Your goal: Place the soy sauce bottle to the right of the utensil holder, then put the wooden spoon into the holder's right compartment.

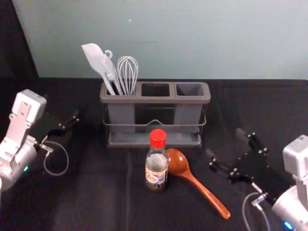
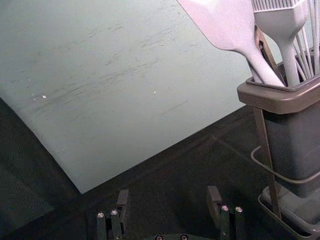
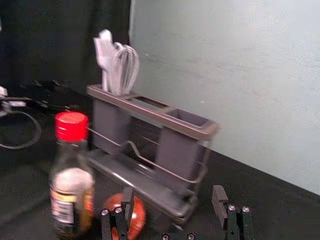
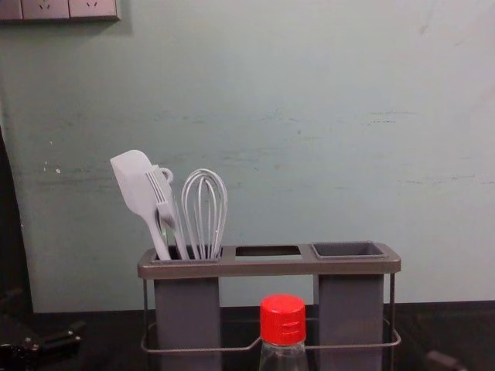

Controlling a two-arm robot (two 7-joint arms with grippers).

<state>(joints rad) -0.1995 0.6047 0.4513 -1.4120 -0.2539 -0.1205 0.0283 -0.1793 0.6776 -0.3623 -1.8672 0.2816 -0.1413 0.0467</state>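
Right gripper (image 1: 225,143) is spread open, right of the wooden spoon (image 1: 207,195); left gripper (image 2: 168,192) is parked open, left of the utensil holder (image 1: 124,99). Soy sauce bottle (image 1: 156,166) is stood in front — contact with spoon can't be confirmed. Best gripped mid-body, lifted straight clear of spoon, then set down upright.

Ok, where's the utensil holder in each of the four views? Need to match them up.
Head: utensil holder just above centre, behind the soy sauce bottle.
Left wrist: close up, cut off by the border, beyond the left gripper.
Right wrist: mid-frame, beyond bottle and right gripper.
Chest: lower centre, behind the bottle.
Shared landmark: whisk in the holder.
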